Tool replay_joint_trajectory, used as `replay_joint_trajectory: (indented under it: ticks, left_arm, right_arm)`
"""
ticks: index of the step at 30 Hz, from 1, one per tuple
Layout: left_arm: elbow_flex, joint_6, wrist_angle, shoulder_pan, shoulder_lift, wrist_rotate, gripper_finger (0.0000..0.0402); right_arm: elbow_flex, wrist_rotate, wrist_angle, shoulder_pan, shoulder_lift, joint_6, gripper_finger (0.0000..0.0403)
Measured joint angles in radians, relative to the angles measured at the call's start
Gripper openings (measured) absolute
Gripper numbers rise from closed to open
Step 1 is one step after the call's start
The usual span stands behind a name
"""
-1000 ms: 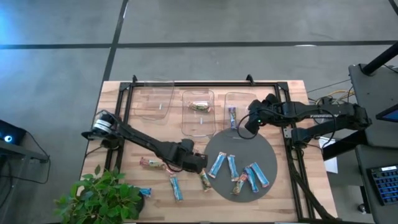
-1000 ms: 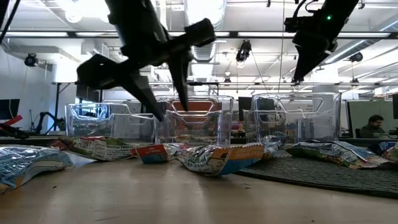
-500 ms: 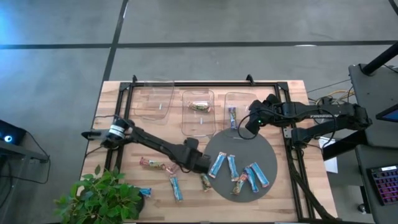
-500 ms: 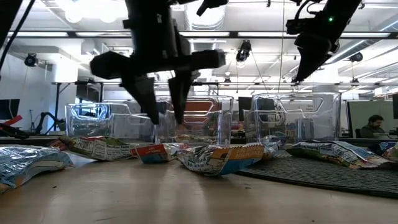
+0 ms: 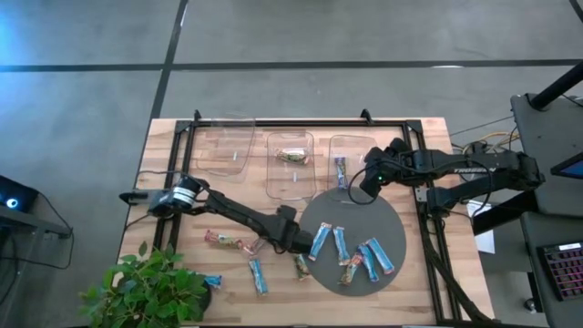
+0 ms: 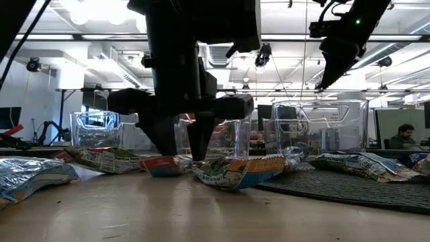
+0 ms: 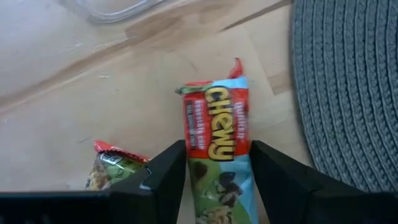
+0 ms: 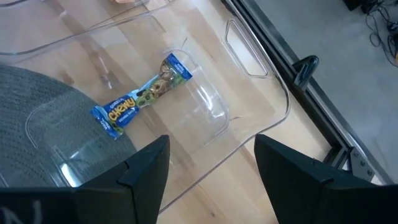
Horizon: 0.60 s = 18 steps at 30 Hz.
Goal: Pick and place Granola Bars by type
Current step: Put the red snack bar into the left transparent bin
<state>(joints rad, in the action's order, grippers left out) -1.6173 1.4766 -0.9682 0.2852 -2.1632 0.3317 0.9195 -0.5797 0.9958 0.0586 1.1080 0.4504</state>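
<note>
Straddling a red-green bar (image 7: 214, 149) at six o'clock on the table, the left gripper (image 7: 214, 180) stands open around it — the right gripper (image 5: 361, 189), open and empty, hangs over the two o'clock bin (image 8: 249, 99).

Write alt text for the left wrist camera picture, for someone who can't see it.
The left pincer hangs open over a red and green granola bar lying on the wooden table, one dark finger on each side of it. A second bar lies next to it, and the edge of a grey woven mat lies on the other side.
</note>
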Motion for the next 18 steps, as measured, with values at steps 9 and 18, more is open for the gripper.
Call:
replay_joint_trajectory:
  ticks: [9, 18]
  left_arm:
    - [0.001, -0.066, -0.002, -0.005, 0.004, -0.017, 0.0122]
    - [-0.057, -0.057, -0.067, 0.023, 0.076, -0.017, 0.0054]
  right_arm:
    - [-0.046, -0.004, -0.006, 0.0, 0.0, 0.016, 0.0226]
    - [-0.063, -0.006, -0.023, 0.0, -0.002, 0.014, 0.0226]
